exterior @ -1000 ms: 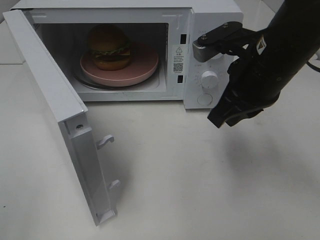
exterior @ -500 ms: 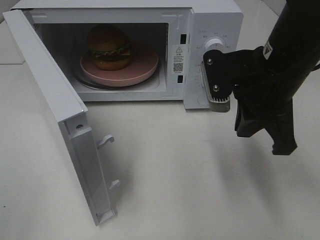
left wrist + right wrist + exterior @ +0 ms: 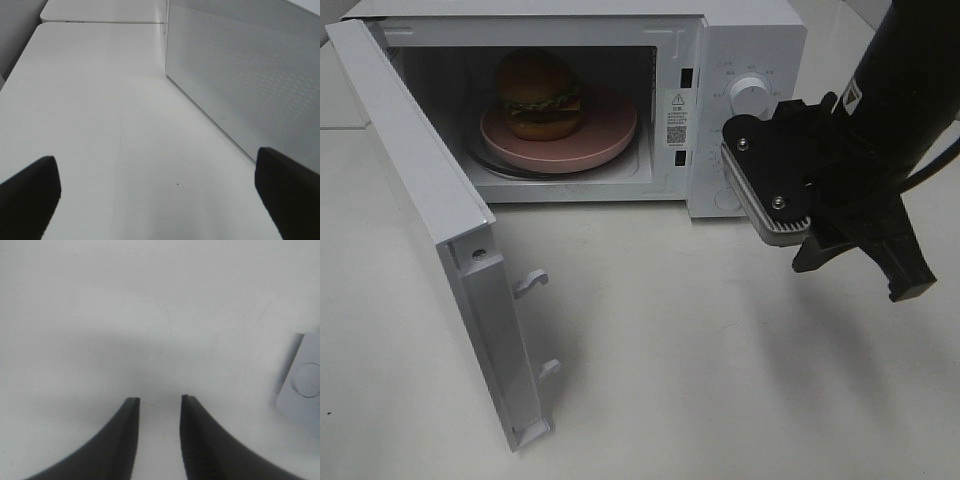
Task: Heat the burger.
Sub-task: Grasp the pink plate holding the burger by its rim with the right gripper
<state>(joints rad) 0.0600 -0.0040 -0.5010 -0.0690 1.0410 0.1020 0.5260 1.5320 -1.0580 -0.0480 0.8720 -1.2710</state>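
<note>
Burger (image 3: 538, 92) is sitting on the pink plate (image 3: 610, 135) inside the microwave (image 3: 750, 40), its door (image 3: 420, 190) hanging wide open | right gripper (image 3: 159, 402) is hovering over the table (image 3: 720, 380) by the control panel, jaws a narrow gap apart (nothing between them) | left gripper (image 3: 157, 170) is holding its jaws wide, empty, near the door.

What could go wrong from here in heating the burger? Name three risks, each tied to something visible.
1. The microwave door stands wide open; turning the upper knob now would probably heat nothing.
2. The burger sits off-centre on the pink plate, so a hard door slam might topple it.
3. The right gripper hangs close to that knob and may bump it.
</note>
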